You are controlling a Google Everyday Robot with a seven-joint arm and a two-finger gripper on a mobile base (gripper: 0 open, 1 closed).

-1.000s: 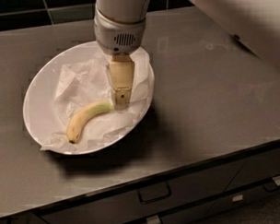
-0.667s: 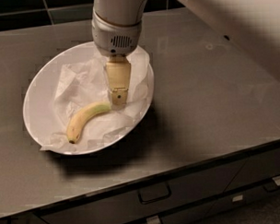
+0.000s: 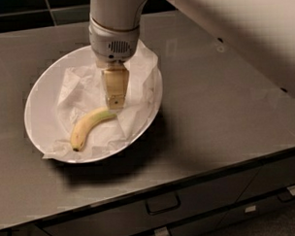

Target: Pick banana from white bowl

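Note:
A small yellow banana [image 3: 88, 127] with a greenish stem end lies on crumpled white paper in the wide white bowl [image 3: 40, 102] on the grey counter. My gripper [image 3: 115, 104] hangs straight down over the bowl, its tip just above the banana's stem end at the upper right of the fruit. The arm's grey wrist [image 3: 113, 41] sits above it and hides the far part of the bowl.
The grey counter [image 3: 220, 112] stretches to the right and front of the bowl. Its front edge runs above dark drawers with handles [image 3: 162, 204]. The white arm body [image 3: 251, 29] fills the upper right. A dark tiled wall stands at the back.
The gripper has shifted slightly left and down toward the banana's stem end. The banana and bowl have not moved.

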